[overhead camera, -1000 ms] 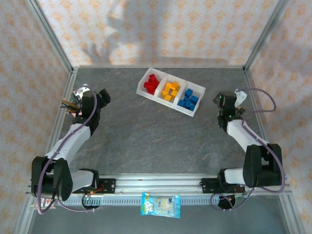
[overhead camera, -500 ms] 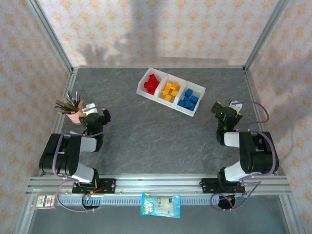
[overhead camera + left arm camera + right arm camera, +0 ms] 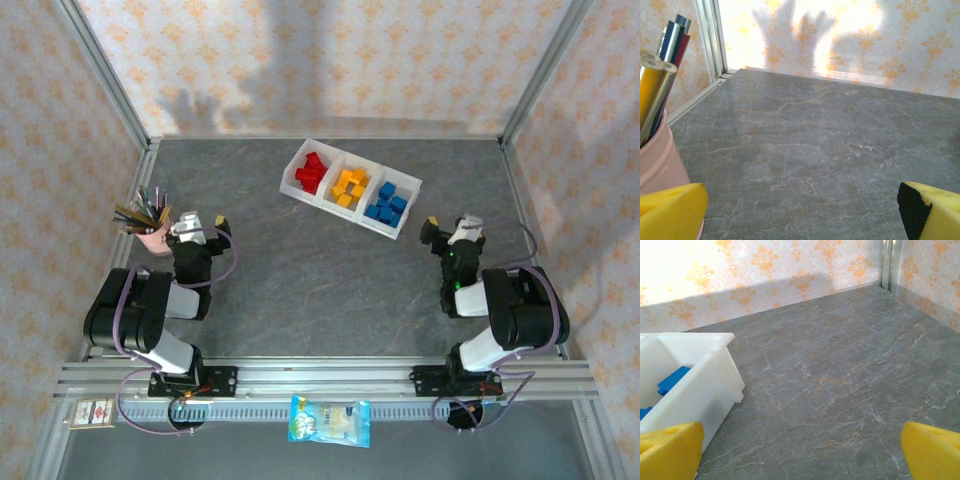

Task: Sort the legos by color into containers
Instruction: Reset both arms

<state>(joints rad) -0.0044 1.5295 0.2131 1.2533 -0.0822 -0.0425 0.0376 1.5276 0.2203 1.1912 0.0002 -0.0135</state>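
Observation:
The white three-compartment containers (image 3: 413, 196) stand at the back middle of the table. Red legos (image 3: 312, 172) fill the left compartment, yellow-orange legos (image 3: 350, 186) the middle one, and blue legos (image 3: 387, 202) the right one. My left gripper (image 3: 201, 228) sits folded back at the left, open and with nothing in it; the left wrist view shows its yellow fingertips (image 3: 671, 212) wide apart over bare table. My right gripper (image 3: 449, 230) is open and holds nothing at the right. The right wrist view has the containers' corner (image 3: 705, 390) and a blue lego (image 3: 672, 380) at its left.
A pink pen cup (image 3: 150, 236) with several pens stands just left of my left gripper, close by in the left wrist view (image 3: 655, 162). A snack packet (image 3: 330, 421) and a small card (image 3: 95, 412) lie below the front rail. Metal frame posts edge the table.
Both arms have folded back toward their bases. The left gripper sank lower beside the pen cup, and the right gripper slid left and nearer. Both stayed open.

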